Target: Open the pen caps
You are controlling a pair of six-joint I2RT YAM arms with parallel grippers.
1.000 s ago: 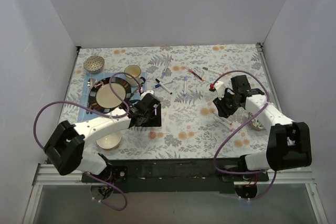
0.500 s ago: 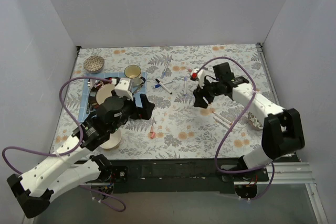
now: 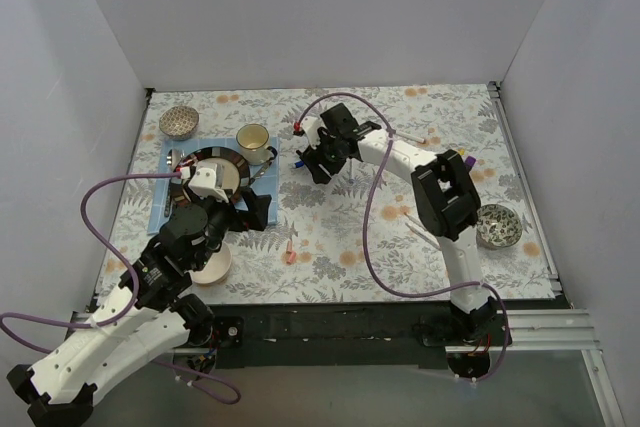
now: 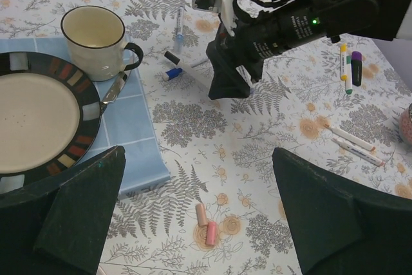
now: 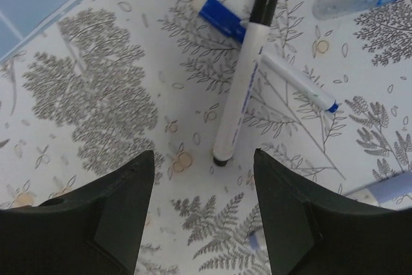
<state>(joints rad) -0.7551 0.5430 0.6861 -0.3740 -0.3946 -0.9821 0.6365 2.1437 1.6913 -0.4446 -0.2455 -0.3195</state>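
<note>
I get bright, even light across the worktop (image 3: 330, 237); shadows fall soft and short, and the left wrist view looks sharp, the right one blurred.

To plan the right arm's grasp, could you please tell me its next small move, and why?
Probably lower the right gripper straight down: its fingers are open and empty, and the black-capped pen ends between them, lying across a blue-capped pen.

left claw (image 4: 198, 159) spread wide, empty, above table | right claw (image 5: 203, 159) spread wide, empty, arm stretched leftward
</note>
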